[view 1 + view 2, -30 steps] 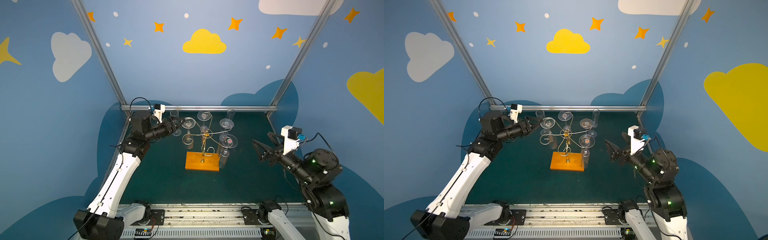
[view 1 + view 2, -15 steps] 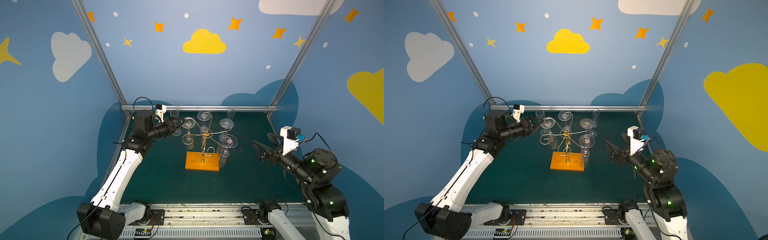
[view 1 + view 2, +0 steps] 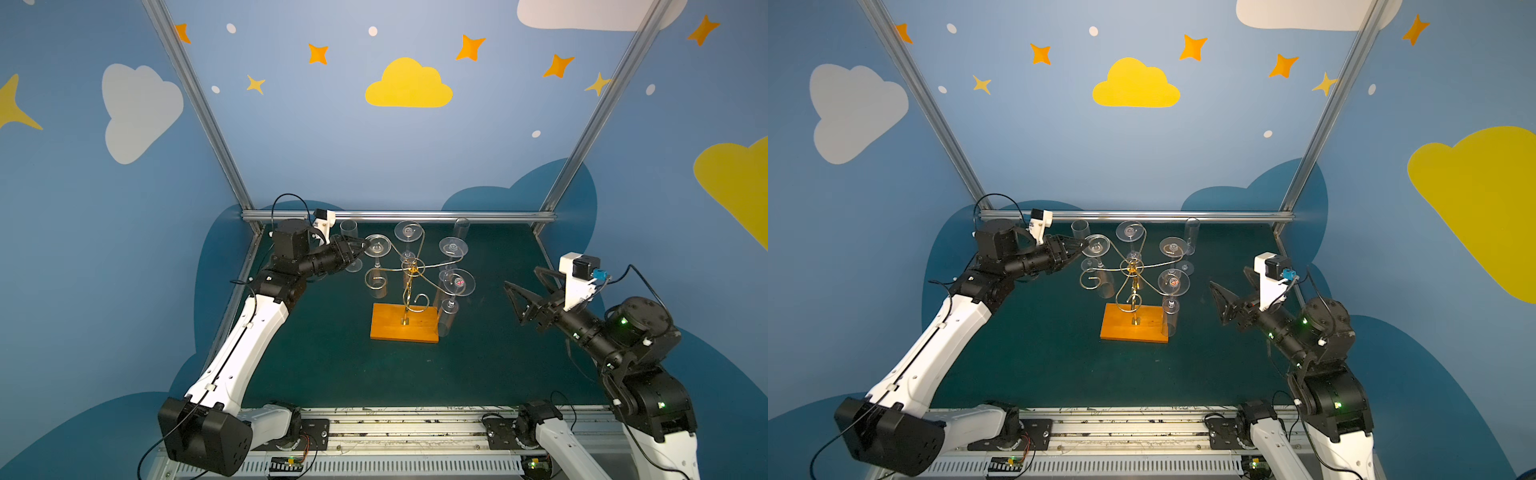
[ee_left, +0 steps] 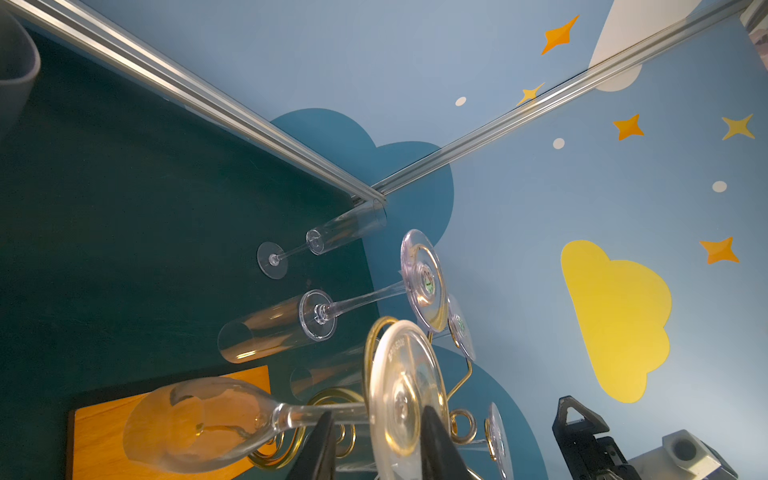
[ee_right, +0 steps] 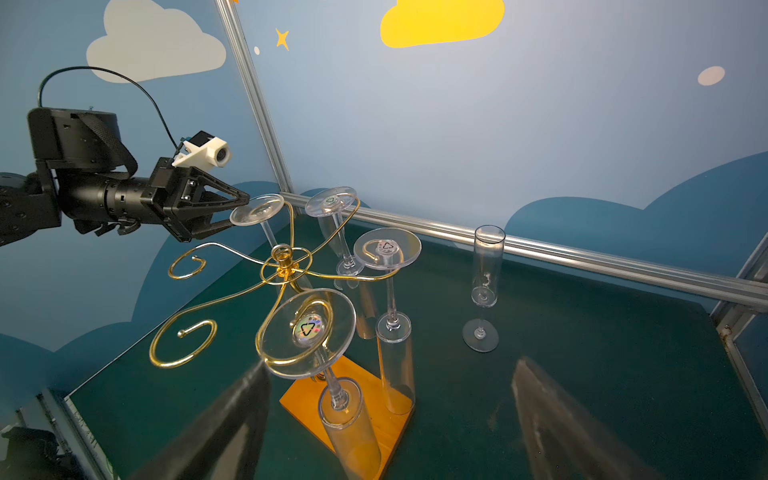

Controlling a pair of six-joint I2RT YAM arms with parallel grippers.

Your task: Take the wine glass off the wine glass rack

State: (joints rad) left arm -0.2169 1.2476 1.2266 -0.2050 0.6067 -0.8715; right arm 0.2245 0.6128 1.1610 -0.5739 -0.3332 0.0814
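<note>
- Gold wire forms the thin rack (image 3: pixel 399 328) with spiral-curled arms, its upright post set in a rectangular orange-brown wooden base. You see it standing near the middle of the dark green table mat (image 3: pixel 332 374).
- Your target, the clear round-bowled wine glass (image 4: pixel 187 424), hangs from the rack's rear arm on the left arm's side.
- Its long axis runs vertically: flat round foot on top over the wire curl, stem straight down, bowl mouth facing the mat.
- Your left gripper (image 5: pixel 243 210) reaches in level with that foot, jaws partly apart. One black finger (image 4: pixel 316 449) sits under the foot beside the stem, and the other sits over its top face.
- A gap shows between the lower finger and the foot. You cannot tell whether the upper one touches.
- Your right gripper (image 3: pixel 520 277) stands wide apart and empty, well to the rack's right and pointing toward it.
- Clear flutes (image 5: pixel 307 332) hang foot-up on other arms, and two upright glasses stand on the mat behind.
</note>
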